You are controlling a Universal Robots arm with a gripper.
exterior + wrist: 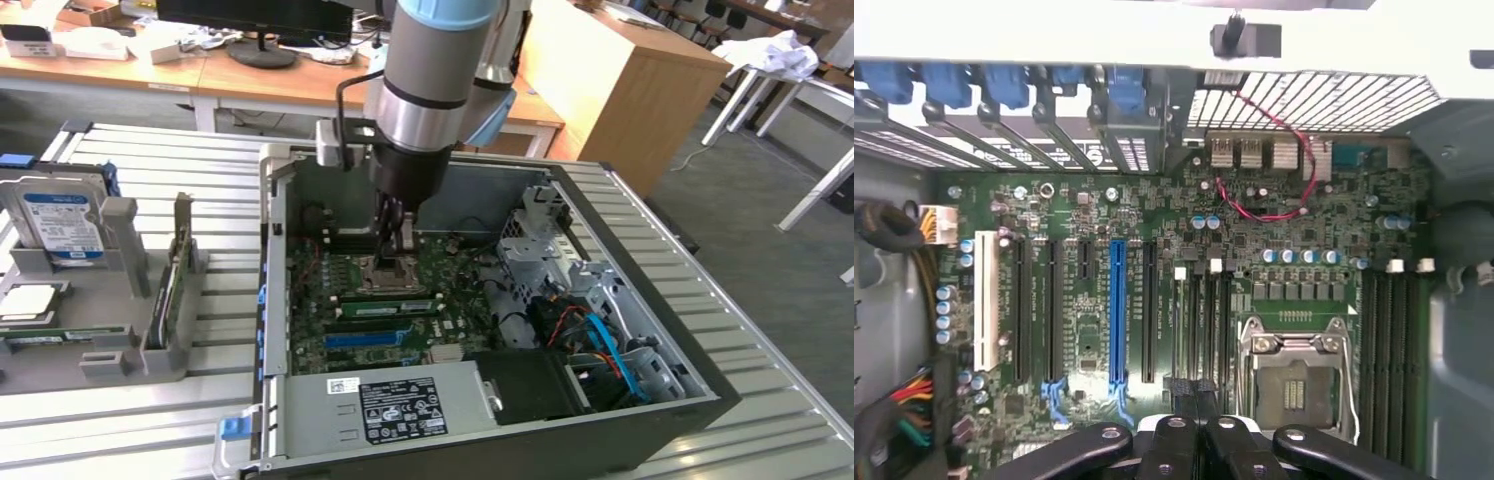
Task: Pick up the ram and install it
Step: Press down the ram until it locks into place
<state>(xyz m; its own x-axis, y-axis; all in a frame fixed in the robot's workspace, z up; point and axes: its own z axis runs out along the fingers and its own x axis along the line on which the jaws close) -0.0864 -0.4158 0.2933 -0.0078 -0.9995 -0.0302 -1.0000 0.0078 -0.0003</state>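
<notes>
Exterior view: gripper [398,258] down inside PC case [694,395], claw closed, nothing visibly held. Ram [387,304] looks seated in motherboard [314,345] slot, at 6 o'clock from claw. Install seems mostly done; full seating unclear.

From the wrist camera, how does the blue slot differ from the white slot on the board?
Colour aside, the blue slot is narrow, while the white slot is clearly wider. The blue slot lies nearer the CPU socket; the white slot is the outermost of the row, farthest from it. Both are empty and run parallel on the motherboard.
</notes>
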